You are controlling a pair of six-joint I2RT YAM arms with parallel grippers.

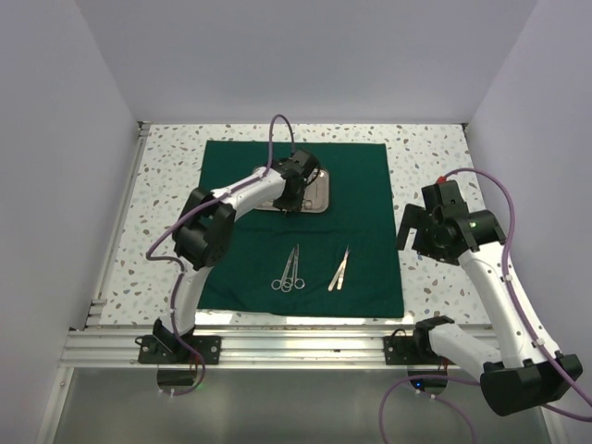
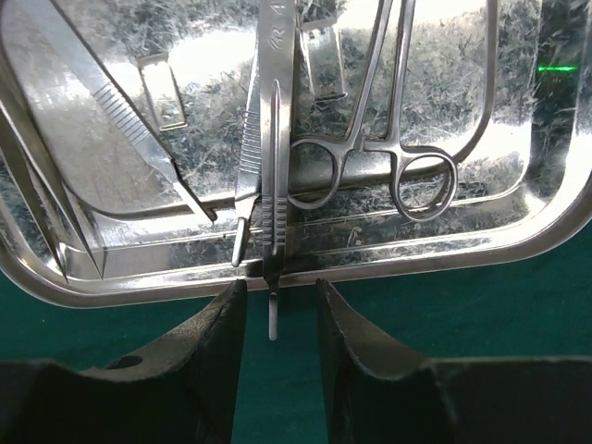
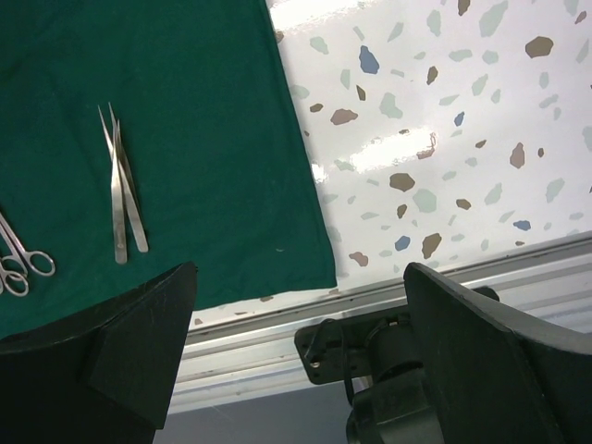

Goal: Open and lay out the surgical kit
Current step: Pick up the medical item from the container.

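**Top view.** Left gripper (image 1: 294, 192) poised over the steel tray (image 1: 321, 185) at the far middle of the dark green drape (image 1: 370, 185), itself spread flat. Scissors (image 1: 290, 270) and tweezers (image 1: 339, 269) already laid on the drape, well apart from those jaws, on the base side. Right gripper (image 1: 413, 231) over the speckled table (image 1: 435, 157), off the drape's right edge; jaws spread, holding nothing.

**Left wrist view.** Jaws spread, nothing pinched. Flat steel handle (image 2: 274, 213) straight ahead, its narrow blade-fitting end overhanging the tray rim and sitting in the gap between the fingertips (image 2: 227, 310), apparently touching neither. Second slender instrument (image 2: 248, 157) against the handle's left side. Ring-handled forceps (image 2: 398, 176) ahead and right of the jaws. For a clean pick:
- Centre the gap on the handle.
- Close only on the overhanging end, clear of the rim.
- Lift straight up before withdrawing, to avoid dragging the neighbour.

**Right wrist view.** Jaws spread wide, empty. Tweezers ahead of and beyond the left fingertip. Scissors' rings farther left, at the frame edge. Table ahead of the gap. Aluminium rail (image 3: 277, 342) crossing between the fingertips.
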